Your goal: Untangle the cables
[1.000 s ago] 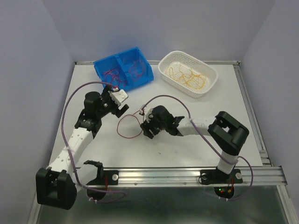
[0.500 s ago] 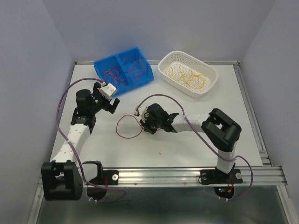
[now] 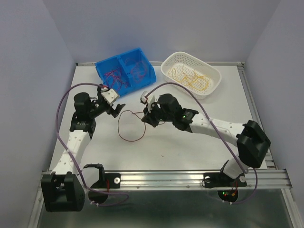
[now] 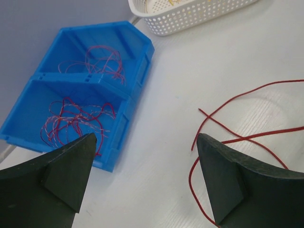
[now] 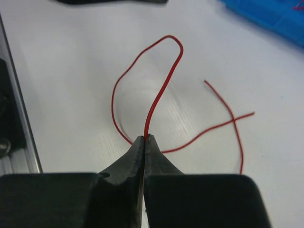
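Out on the bench (image 3: 190,142) near the blue bin (image 3: 147,78) of red cables (image 3: 116,76) and white basket (image 3: 178,85) of yellow cables (image 3: 192,76), one loose red cable (image 5: 159,92) lies pinched in my right fingers (image 5: 142,152), left fingers (image 4: 61,175) spread wide and holding nothing, so nearly done I reckon.

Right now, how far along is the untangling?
Done: dark red wires sit in the blue plastic bin, yellow-orange wires in the white perforated basket. In hand: right gripper shut on one loose red wire held up above the table. Left: likely binning it; the left gripper is open, empty.
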